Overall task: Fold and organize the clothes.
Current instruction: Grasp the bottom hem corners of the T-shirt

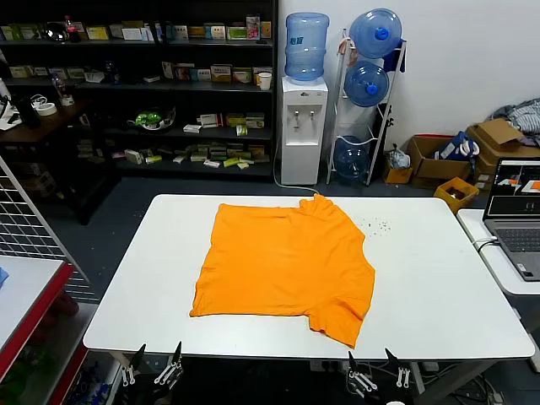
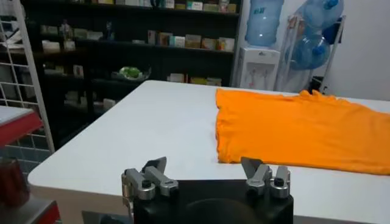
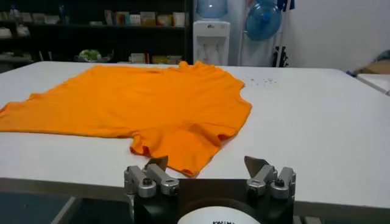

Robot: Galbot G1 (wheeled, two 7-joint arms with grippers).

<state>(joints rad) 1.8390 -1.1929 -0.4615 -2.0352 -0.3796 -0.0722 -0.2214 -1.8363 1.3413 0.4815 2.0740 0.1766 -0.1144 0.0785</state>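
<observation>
— Shirt position? Where is the bright orange short-sleeved cotton T-shirt (image 1: 283, 263) lying?

— It is lying flat on the white worktop (image 1: 439, 278), collar pointing right, hem nearest the left end effector (image 1: 153, 365), near sleeve nearest the right end effector (image 1: 376, 369).

— Fingers?

— Both are standing spread, holding nothing, hanging below the worktop's near edge. Bare worktop is flanking the shirt on both sides.

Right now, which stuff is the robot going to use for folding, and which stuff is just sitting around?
For the job:
- orange T-shirt, spread on the white table
- left gripper and right gripper, both open at the near table edge

Just sitting around:
- laptop
- water dispenser
- cardboard boxes
- shelves
</observation>
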